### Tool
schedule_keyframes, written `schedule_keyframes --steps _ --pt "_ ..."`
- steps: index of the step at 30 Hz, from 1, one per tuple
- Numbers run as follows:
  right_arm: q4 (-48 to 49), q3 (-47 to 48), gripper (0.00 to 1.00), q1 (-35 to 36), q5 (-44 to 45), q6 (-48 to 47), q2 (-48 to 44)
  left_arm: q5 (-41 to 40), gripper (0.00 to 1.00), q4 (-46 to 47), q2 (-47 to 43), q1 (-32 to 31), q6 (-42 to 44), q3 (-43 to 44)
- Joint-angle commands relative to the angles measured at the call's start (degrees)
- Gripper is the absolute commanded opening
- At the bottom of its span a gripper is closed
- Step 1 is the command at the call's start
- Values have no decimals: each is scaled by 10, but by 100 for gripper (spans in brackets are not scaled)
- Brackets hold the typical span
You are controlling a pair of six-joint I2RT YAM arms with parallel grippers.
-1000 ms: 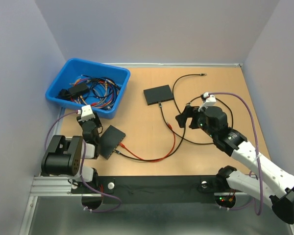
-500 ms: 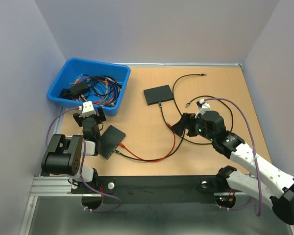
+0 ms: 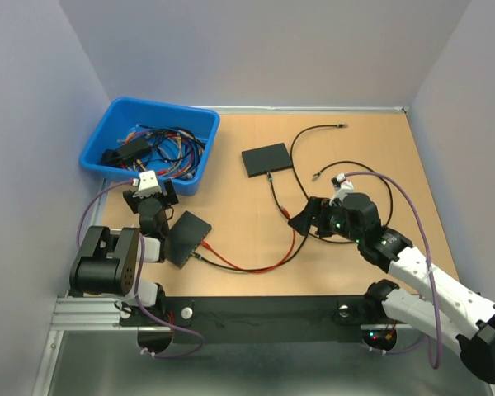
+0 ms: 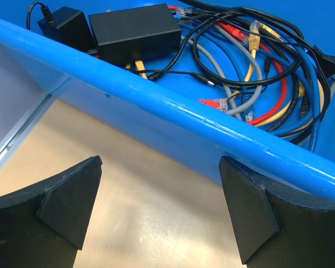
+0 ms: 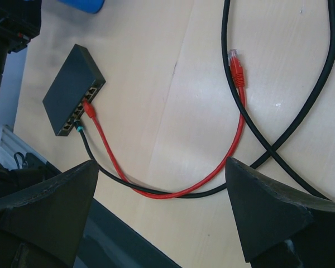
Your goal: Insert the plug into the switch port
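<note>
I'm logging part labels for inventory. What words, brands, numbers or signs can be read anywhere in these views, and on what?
No text can be read in any view.
On the switch: plain black top, no print visible.
On the flat black box: no marking visible, too small to be sure.
On the black adapter in the blue bin: no legible label.
On the red plug: no marking.

Glossy blue plastic bin point(image 4: 156, 106), matt wooden table point(image 3: 371, 140), matt black switch point(image 5: 70, 92)
</note>
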Motion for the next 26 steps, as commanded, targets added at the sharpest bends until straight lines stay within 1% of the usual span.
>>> schedule_keyframes --steps 1,26 --pt "13 -9 100 2 -2 8 -14 2 99 160 -4 -4 9 18" --pt "27 -13 100 1 2 9 -1 2 99 160 -4 -3 8 18"
